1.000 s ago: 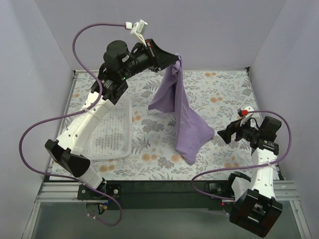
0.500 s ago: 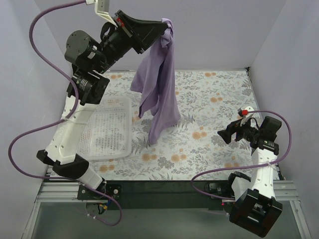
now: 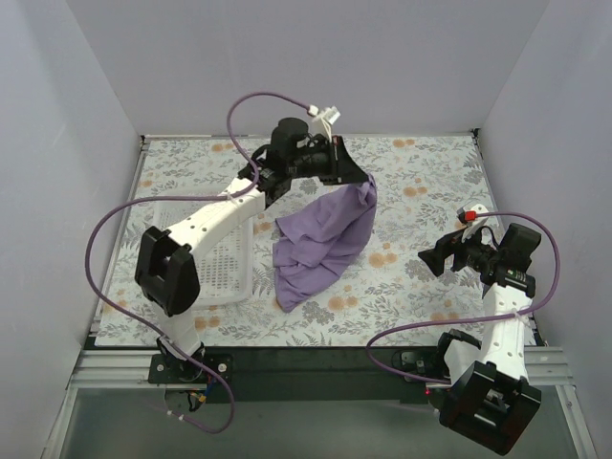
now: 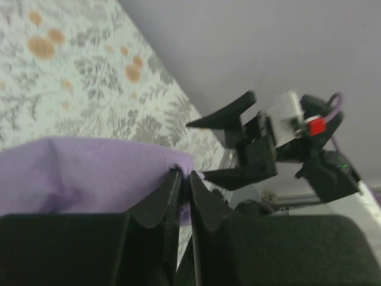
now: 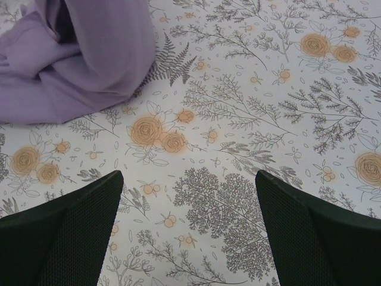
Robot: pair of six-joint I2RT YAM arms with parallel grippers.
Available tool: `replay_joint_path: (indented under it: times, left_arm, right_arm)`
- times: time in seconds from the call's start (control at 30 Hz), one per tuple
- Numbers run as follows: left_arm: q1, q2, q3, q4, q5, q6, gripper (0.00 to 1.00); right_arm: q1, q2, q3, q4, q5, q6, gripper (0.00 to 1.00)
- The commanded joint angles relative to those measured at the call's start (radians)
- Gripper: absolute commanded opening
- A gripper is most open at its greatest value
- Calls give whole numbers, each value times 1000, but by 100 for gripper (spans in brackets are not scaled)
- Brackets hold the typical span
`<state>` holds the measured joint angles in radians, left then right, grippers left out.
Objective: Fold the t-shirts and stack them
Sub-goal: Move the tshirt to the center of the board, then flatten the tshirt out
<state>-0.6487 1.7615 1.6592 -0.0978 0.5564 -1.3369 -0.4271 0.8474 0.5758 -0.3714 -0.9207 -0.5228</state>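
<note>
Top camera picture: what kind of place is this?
Probably a robot test booth: plain pale-lavender walls box in a flower-patterned table, and a white-and-black left robot arm and right robot arm are bolted at its near edge.

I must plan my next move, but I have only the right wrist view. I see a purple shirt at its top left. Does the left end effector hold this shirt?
Observer: Yes. The left end effector is shut on an edge of the shirt, and that end is lifted off the table.
Operator: Thank you. What is beyond the shirt, on the left side? My view stops there.
Observer: A white basket stands there, close beside the shirt. I cannot tell whether they touch.
</note>
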Motion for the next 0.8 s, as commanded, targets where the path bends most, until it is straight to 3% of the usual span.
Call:
replay_joint_path:
  times: [0.0, 0.1, 0.17, 0.2, 0.23, 0.37, 0.5, 0.77]
  left_arm:
    - [-46, -4, -19, -14, 141, 31, 9]
    - [-58, 6, -18, -124, 131, 106, 40]
    - [-58, -43, -32, -207, 6, 184, 56]
    - [-58, -69, -41, -229, -51, 215, 59]
    - [-57, -100, -62, -265, -184, 240, 64]
    - [-55, -293, -145, -318, -431, 323, 74]
    - [-48, -459, -291, -338, -590, 341, 78]
    - [26, -721, -598, -421, -789, 210, 82]
  right_arm:
    - [-10, 7, 21, 17, -4, 6, 98]
    - [-10, 10, 19, 17, -4, 6, 98]
    - [-12, 12, 19, 17, -4, 6, 98]
    - [-12, 12, 18, 19, -4, 6, 98]
    - [-12, 12, 18, 17, -6, 4, 98]
    - [-12, 18, 18, 17, -15, 4, 98]
    - [-12, 25, 16, 19, -26, 4, 98]
    - [-12, 15, 2, 17, -69, -13, 98]
